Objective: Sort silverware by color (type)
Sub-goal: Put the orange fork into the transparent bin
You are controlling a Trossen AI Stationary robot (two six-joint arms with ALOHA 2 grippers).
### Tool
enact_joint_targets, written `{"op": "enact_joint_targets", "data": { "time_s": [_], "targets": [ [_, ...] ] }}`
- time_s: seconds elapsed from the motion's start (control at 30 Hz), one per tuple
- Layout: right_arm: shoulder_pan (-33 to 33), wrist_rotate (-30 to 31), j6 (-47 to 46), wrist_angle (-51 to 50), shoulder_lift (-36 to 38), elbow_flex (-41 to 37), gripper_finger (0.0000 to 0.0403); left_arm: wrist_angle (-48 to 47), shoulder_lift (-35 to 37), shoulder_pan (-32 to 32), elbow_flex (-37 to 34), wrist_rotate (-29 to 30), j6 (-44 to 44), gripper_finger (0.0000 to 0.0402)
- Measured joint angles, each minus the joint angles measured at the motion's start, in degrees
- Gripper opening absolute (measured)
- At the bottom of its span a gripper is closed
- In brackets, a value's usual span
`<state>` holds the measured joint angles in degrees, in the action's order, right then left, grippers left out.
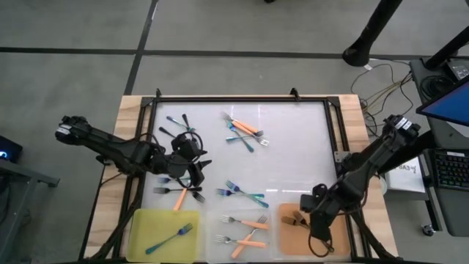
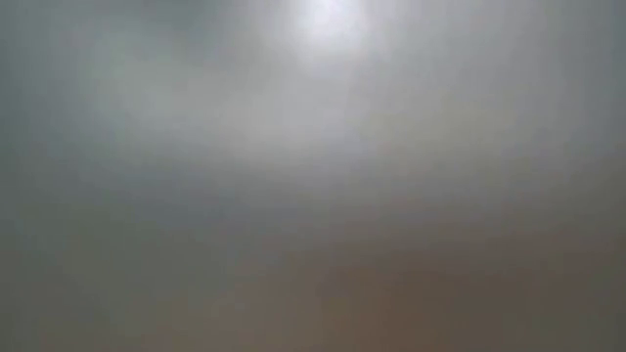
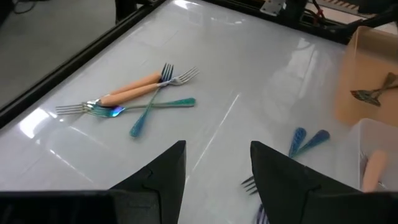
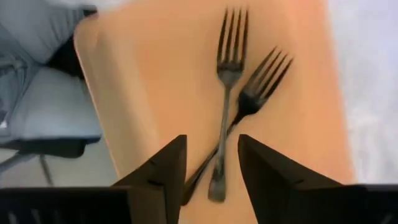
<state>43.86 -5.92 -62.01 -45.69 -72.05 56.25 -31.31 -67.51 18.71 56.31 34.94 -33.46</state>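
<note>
Three trays stand along the near edge. The yellow tray [image 1: 139, 220] holds a blue fork [image 1: 170, 238], the clear tray [image 1: 214, 233] holds orange-handled forks [image 1: 249, 233], and the orange tray [image 4: 137, 81] holds two crossed dark forks [image 4: 231, 68]. My right gripper [image 4: 211, 140] hangs open over the dark forks' handle ends. My left gripper [image 3: 217, 146] is open above the white table, near loose forks [image 1: 176, 183] at the left. More orange and blue forks [image 3: 137, 99] lie at the far middle, and others [image 1: 242, 193] at the centre. The low view shows only grey blur.
A black frame [image 1: 242, 99] runs around the white table. My right arm [image 1: 374, 158] crosses its right rail. Cables [image 1: 381, 77], a keyboard [image 1: 447, 172] and a laptop lie beyond the right edge. Bare white surface [image 1: 300, 147] lies at the far right.
</note>
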Motion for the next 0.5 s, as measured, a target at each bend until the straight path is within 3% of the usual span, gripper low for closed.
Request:
{"op": "enact_joint_targets", "data": {
  "time_s": [0.27, 0.5],
  "targets": [
    [-5.90, 15.06, 3.95, -10.75, -0.46, 7.28, 0.0139, 0.87, 0.00, -0.21, -0.35, 0.05, 0.01, 0.0160],
    [-17.95, 20.85, 19.84, -10.56, -0.46, 9.29, 0.0138, 8.37, -0.04, -0.15, -3.79, 0.04, -0.01, 0.0160]
  ]
}}
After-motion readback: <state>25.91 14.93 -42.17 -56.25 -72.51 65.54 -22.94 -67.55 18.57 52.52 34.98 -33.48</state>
